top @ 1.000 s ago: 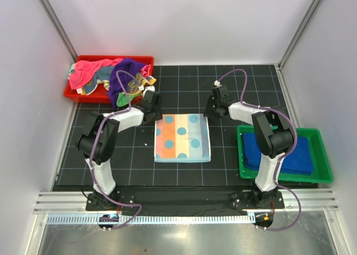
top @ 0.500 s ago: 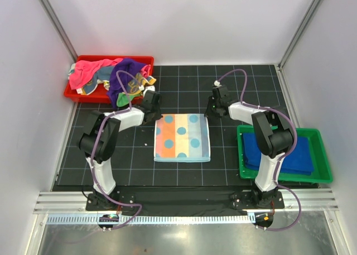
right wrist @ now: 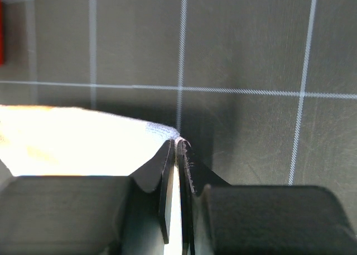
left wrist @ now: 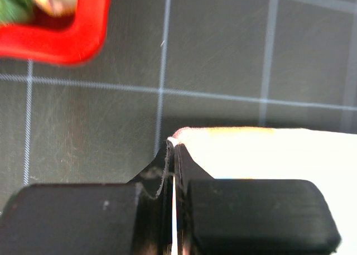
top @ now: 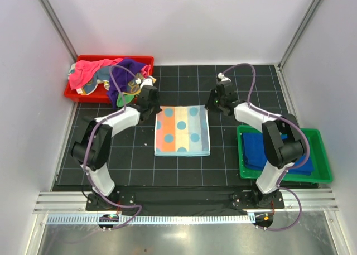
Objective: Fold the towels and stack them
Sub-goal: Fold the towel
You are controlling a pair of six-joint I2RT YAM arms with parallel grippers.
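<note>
From above, one polka-dot towel (top: 182,131) lies spread flat on the black gridded counter (top: 184,171), between the two arms. The left fingers (top: 157,111) sit at its far left corner and the right fingers (top: 208,106) at its far right corner. There are two trays. The red tray (top: 83,96) at the far left holds a tangled heap with a pink towel (top: 89,68) and a purple towel (top: 125,71). The green tray (top: 301,179) at the right holds folded blue cloth (top: 301,154); its layers cannot be counted.

In the left wrist view, the left fingers (left wrist: 170,154) are clamped together on one pale corner of the polka-dot towel (left wrist: 268,154). One corner of the red tray (left wrist: 67,40) shows beyond.

In the right wrist view, the right fingers (right wrist: 177,149) pinch the polka-dot towel (right wrist: 72,140) at its other far corner.
</note>
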